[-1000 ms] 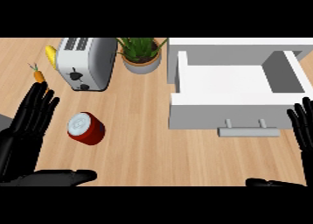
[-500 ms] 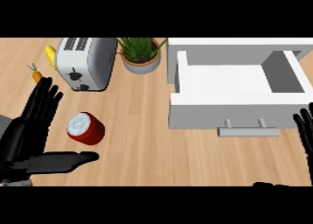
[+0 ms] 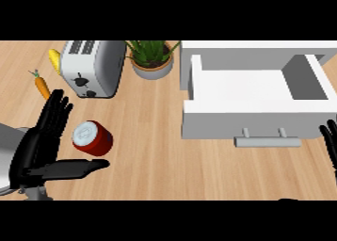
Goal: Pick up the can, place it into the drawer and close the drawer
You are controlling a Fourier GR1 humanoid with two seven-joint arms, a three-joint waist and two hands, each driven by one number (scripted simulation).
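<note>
A red can (image 3: 92,138) with a silver top lies on the wooden counter at the left. My left hand (image 3: 41,146) is open right beside it, fingers stretched along its left side and the thumb reaching out below it, not curled round it. The white drawer (image 3: 254,120) stands pulled open at the right, its inside bare, with a grey handle (image 3: 268,140) on its front. My right hand (image 3: 335,149) is open at the right edge, fingers up, just right of the drawer's front.
A silver toaster (image 3: 92,67) stands at the back left, with a carrot (image 3: 42,85) and a yellow thing (image 3: 54,60) to its left. A potted plant (image 3: 153,59) sits between the toaster and the drawer cabinet.
My left hand has moved up and right, closing in on the can, its thumb now under it. My right hand has slid down and right toward the edge.
</note>
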